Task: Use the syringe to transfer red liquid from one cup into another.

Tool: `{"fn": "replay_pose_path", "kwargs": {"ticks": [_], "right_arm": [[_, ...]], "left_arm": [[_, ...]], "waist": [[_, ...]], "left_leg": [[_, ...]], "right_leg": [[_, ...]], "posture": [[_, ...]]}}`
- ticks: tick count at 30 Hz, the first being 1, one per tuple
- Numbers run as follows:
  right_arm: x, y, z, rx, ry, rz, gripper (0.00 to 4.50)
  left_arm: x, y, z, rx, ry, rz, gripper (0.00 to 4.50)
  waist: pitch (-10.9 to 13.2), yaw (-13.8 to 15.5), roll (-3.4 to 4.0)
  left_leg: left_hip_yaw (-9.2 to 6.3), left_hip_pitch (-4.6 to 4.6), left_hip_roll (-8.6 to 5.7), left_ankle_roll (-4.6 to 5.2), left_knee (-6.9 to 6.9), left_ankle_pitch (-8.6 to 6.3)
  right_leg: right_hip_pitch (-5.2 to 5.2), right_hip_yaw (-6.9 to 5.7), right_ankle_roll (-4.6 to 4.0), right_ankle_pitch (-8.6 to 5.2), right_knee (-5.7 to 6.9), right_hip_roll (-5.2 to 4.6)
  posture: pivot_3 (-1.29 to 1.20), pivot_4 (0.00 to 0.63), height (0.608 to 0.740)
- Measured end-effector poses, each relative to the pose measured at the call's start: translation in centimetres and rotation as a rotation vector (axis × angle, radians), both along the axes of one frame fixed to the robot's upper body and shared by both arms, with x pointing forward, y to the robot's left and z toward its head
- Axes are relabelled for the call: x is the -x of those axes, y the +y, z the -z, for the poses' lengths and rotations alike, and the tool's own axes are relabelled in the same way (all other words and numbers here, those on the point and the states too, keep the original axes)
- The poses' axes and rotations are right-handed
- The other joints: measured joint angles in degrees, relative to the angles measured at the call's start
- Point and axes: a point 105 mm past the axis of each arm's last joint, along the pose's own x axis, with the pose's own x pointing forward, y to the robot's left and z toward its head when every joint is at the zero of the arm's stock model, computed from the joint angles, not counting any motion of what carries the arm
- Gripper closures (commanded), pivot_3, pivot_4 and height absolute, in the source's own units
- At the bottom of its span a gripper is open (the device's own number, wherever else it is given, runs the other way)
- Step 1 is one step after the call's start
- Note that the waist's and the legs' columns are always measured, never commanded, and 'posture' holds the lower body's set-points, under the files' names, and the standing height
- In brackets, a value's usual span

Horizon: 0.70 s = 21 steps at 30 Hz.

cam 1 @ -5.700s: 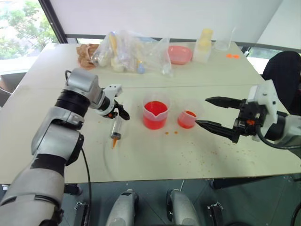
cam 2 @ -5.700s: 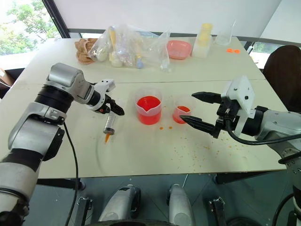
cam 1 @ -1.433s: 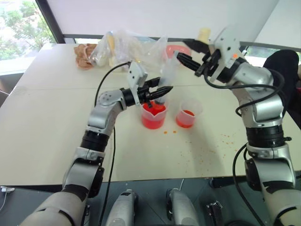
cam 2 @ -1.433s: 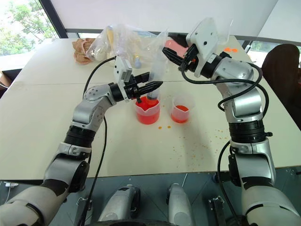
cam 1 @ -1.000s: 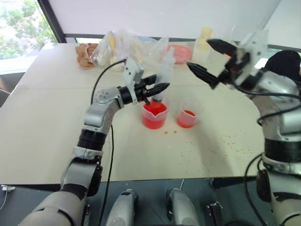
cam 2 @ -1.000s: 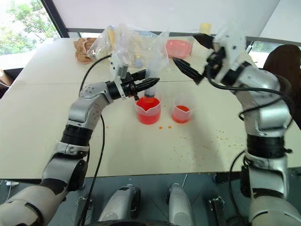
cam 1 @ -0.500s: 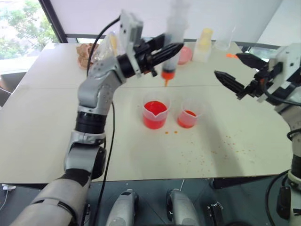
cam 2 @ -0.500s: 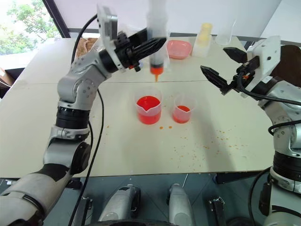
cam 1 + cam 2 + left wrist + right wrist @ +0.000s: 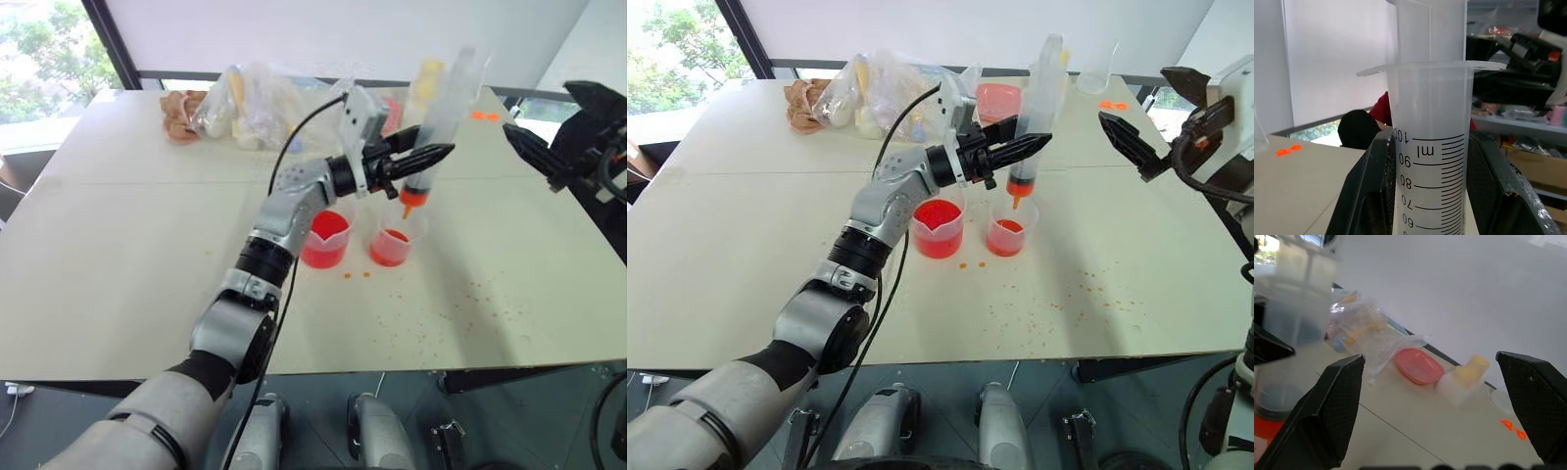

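Note:
My left gripper point(image 9: 1032, 146) is shut on the barrel of the syringe point(image 9: 1036, 103), which stands nearly upright. Its orange tip hangs just above the smaller cup point(image 9: 1007, 233), which holds a little red liquid point(image 9: 1005, 227). In the left wrist view the syringe point(image 9: 1432, 147) stands between my two black fingers point(image 9: 1364, 196). The beaker point(image 9: 938, 225), on the left next to the cup, holds more red liquid. My right gripper point(image 9: 1149, 103) hovers open and empty at the far right, well away from the cups; its wrist view shows the right gripper point(image 9: 1430, 357) with jaws wide apart.
Clear plastic bags point(image 9: 892, 98) of supplies, a pink dish point(image 9: 999, 100), a pale yellow bottle point(image 9: 1465, 377) and a clear beaker point(image 9: 1095, 76) stand along the far side of the table point(image 9: 745, 274). Orange-red droplets point(image 9: 1087, 289) speckle the table right of the cups.
My left gripper has carried the syringe to the right and down, from high over the beaker to just over the smaller cup. The right gripper has drawn further right, still open.

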Motion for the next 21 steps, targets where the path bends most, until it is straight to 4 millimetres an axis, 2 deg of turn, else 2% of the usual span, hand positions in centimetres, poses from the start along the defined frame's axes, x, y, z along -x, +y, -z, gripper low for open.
{"fn": "replay_pose_path", "kwargs": {"ticks": [7,13,21], "right_arm": [[-0.4,2.3,-1.3,0.009,-0.055,-0.072,0.04],[-1.4,3.5,-0.2,-0.003,-0.019,-0.120,0.04],[-1.9,3.6,0.6,0.012,0.016,-0.124,0.04]], "left_arm": [[0.3,-0.6,0.9,-0.036,-0.040,0.019,3.06],[0.5,-0.5,1.3,-0.064,-0.067,0.025,3.06],[0.6,-0.5,2.6,-0.092,-0.091,0.023,3.06]], "waist": [[0.0,0.1,0.00],[0.0,0.2,0.00],[0.0,0.2,0.01]], "left_leg": [[-0.02,-0.01,0.00,0.00,0.00,0.00],[-0.03,-0.02,0.00,0.00,0.00,0.00],[-0.04,-0.02,0.00,0.00,0.00,0.00]], "right_leg": [[0.00,0.00,0.00,0.00,-0.01,0.00],[0.00,0.00,0.00,0.00,-0.01,0.00],[0.00,0.00,0.00,0.00,-0.01,0.00]], "posture": [[0.00,0.150,0.740],[0.00,0.150,0.740],[0.00,0.150,0.740]]}}
